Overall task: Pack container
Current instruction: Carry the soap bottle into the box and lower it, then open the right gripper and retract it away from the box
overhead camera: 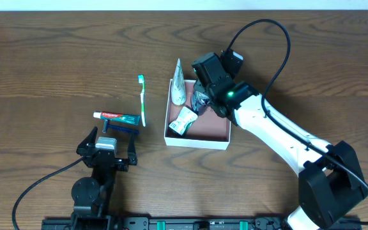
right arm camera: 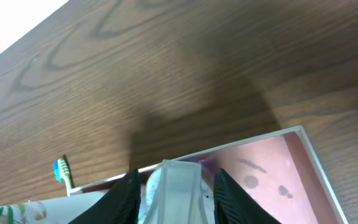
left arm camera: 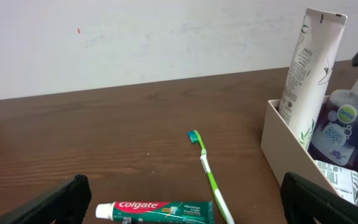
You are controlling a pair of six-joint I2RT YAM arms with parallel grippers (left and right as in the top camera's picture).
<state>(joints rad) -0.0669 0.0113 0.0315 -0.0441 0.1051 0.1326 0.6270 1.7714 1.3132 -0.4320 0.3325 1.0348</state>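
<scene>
The container (overhead camera: 197,143), a shallow white box with a reddish-brown floor (right arm camera: 272,168), sits mid-table. Inside it a white tube (overhead camera: 179,83) leans in the far-left corner, a small white-green packet (overhead camera: 183,120) lies flat, and a purple soap bottle (left arm camera: 347,127) stands by the far wall. My right gripper (right arm camera: 176,177) is over that bottle, its jaws spread on either side of the clear pump top with a gap showing. My left gripper (left arm camera: 188,205) is wide open near the front edge, and a Colgate toothpaste tube (left arm camera: 157,211) lies just beyond its fingers.
A green toothbrush (overhead camera: 142,99) lies on the table left of the container. A dark blue item (overhead camera: 121,128) lies beside the toothpaste. The right arm stretches from the front right corner across to the box.
</scene>
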